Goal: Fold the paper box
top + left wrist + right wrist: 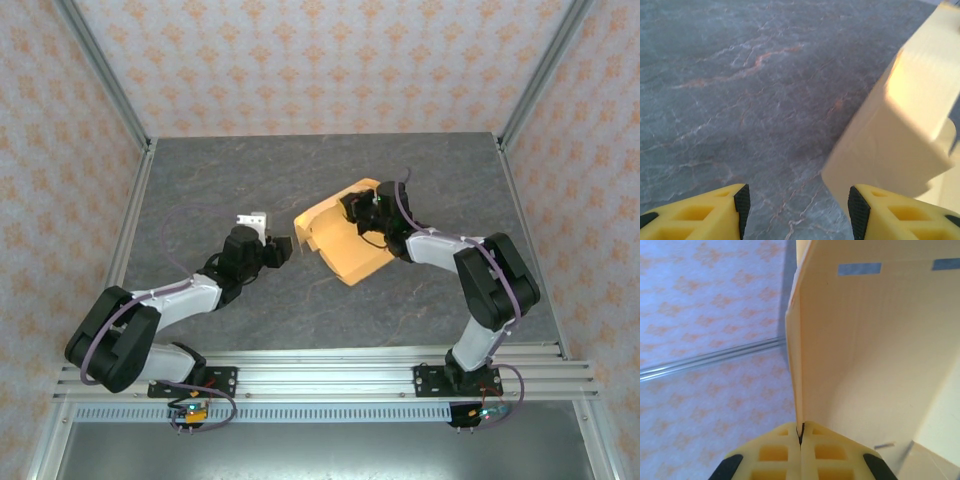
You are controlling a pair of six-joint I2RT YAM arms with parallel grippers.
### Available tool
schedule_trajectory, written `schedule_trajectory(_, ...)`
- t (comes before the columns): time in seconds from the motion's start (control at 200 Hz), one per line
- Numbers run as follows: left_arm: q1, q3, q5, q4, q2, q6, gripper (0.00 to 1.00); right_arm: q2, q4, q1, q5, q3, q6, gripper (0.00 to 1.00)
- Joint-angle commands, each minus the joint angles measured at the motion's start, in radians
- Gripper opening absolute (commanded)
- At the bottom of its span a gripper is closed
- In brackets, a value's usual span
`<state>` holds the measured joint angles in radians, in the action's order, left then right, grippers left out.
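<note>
Right wrist view, nearest me: right hand [801, 440] with its yellow fingers pressed together, pinching a thin edge of the paper box [870, 350]; the panel rises straight ahead of the hand. From above, the one paper box [340, 240] sits a little right of the tabletop's middle, partly folded, its far side lifted where the right hand [362, 208] grips it. Left hand [799, 202] is spread, nothing between the fingers, low over the grey marbled tabletop [740, 75]. A folded corner of the box [900, 125] is just beside its right finger; contact I cannot tell. Open tabletop [200, 190] lies left of and beyond the left hand [283, 248]. Metal frame posts [105, 75] bound the far corners, and a mounting rail [320, 370] runs along the near edge. Count: one box, two arms, two hands.
</note>
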<state>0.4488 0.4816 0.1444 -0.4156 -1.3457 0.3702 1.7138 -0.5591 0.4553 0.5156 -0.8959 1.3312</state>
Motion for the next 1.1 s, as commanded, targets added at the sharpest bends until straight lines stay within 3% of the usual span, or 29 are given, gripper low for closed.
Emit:
schedule_trajectory(0.0,-0.017,-0.005,-0.021,-0.023,0.008,0.013,0.58,0.025,-0.136,0.001,0.059,-0.034,0.011,0.0)
schedule_trajectory(0.18,-0.058,0.022,-0.019,-0.014,-0.032,0.016,0.58,0.08,-0.181,0.001,0.089,-0.028,-0.004,0.0)
schedule_trajectory(0.33,-0.106,0.119,0.107,-0.007,-0.143,-0.016,0.57,0.141,-0.176,0.001,0.127,-0.059,-0.072,0.0)
schedule_trajectory(0.475,-0.105,0.181,0.236,-0.072,-0.237,-0.001,0.56,0.163,-0.217,0.003,0.122,-0.043,-0.063,0.0)
schedule_trajectory(0.606,-0.082,0.186,0.285,-0.144,-0.279,0.019,0.57,0.165,-0.256,0.002,0.101,-0.008,-0.064,0.0)
schedule_trajectory(0.801,-0.02,0.173,0.269,-0.167,-0.292,0.015,0.57,0.18,-0.334,0.003,0.096,0.03,-0.038,0.0)
schedule_trajectory(1.096,-0.004,0.098,0.23,-0.189,-0.263,0.021,0.59,0.192,-0.445,0.003,0.046,0.105,-0.006,0.0)
